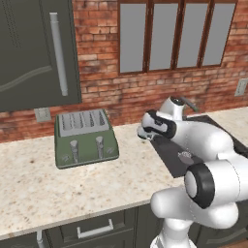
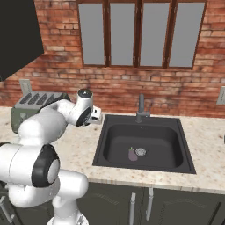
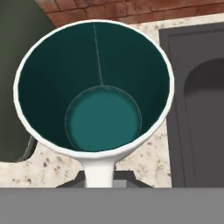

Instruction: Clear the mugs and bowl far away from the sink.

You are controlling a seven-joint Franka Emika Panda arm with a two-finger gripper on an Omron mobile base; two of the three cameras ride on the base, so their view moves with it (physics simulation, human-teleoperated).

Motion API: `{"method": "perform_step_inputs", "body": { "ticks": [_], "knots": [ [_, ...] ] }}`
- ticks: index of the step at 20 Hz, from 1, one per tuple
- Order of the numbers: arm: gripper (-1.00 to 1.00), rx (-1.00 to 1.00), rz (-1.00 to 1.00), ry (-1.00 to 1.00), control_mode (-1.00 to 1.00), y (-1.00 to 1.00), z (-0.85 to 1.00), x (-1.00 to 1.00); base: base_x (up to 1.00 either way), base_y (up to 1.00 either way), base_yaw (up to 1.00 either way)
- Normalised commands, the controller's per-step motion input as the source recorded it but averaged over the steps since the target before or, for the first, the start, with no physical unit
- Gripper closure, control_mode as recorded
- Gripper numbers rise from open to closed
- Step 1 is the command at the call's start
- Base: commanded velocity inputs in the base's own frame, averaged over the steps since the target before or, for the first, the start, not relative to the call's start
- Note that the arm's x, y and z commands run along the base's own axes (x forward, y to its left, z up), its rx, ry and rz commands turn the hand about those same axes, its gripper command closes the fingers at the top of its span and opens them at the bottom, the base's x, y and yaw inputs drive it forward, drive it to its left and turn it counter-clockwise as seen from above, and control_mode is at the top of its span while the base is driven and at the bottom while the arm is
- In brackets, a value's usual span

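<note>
A white mug [image 3: 94,94] with a teal-green lining takes up most of the hand view, seen from above into its mouth. Its white handle runs down between the two dark fingertips of my gripper [image 3: 104,177], which is shut on it. The mug is over the speckled counter, between the green toaster [image 3: 11,65] and the dark grey sink [image 3: 197,109]. From the base, my gripper [image 1: 142,132] [image 2: 95,116] points down just left of the sink [image 2: 102,145], whose grey tap [image 2: 141,107] stands behind the basin. The bowl is out of view.
The green four-slot toaster [image 1: 85,135] stands on the counter [image 1: 34,179] left of the hand. A small purple thing [image 2: 132,154] lies by the drain in the basin. A brick wall and windows close off the back.
</note>
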Motion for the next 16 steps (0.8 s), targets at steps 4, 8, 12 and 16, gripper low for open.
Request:
{"method": "perform_step_inputs", "body": {
  "ticks": [4, 8, 12, 16],
  "knots": [
    [1.0, 0.05, 0.0, 0.05, -1.0, -0.26, 1.0, -0.92, 0.0, 0.0, 0.0],
    [1.0, 0.03, 0.0, 0.08, -1.0, -0.23, 1.0, -0.7, 0.0, 0.0, 0.0],
    [1.0, 0.01, 0.0, 0.09, -1.0, -0.05, 1.0, -0.52, 0.0, 0.0, 0.0],
    [1.0, -0.01, 0.0, 0.13, -1.0, 0.0, 0.81, -0.57, 0.0, 0.0, 0.0]
  ]
}}
